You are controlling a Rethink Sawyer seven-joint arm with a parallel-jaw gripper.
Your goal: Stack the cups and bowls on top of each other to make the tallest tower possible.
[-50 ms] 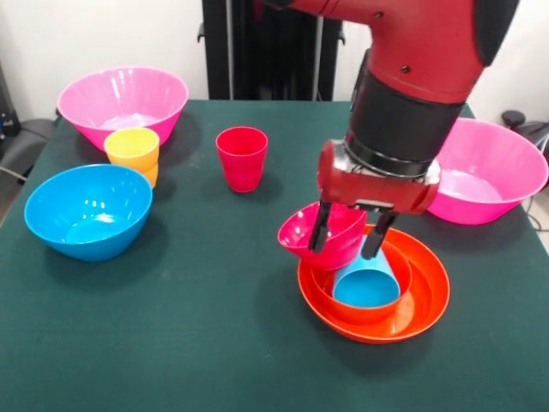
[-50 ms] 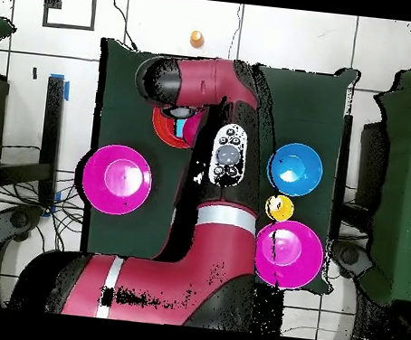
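While the black fingers (image 1: pixel 351 233) pinched the rim of the small crimson bowl (image 1: pixel 327 233), holding it tilted and clear of the worktop (image 1: pixel 171 343), that bowl hung just beside the blue cup (image 1: pixel 366 281). The cup lay on its side in the small orange bowl (image 1: pixel 362 302), itself nested in the wide orange bowl (image 1: pixel 412 300) toward the worktop's right edge. Placing the crimson bowl well probably meant levelling it first and centring it before release, since a tilted cup beneath offers poor support. Elsewhere stood the red cup (image 1: pixel 242 158), the yellow cup (image 1: pixel 132 148) stacked on an orange one, the blue bowl (image 1: pixel 88 211) and two pink bowls (image 1: pixel 123 103) (image 1: pixel 493 170).
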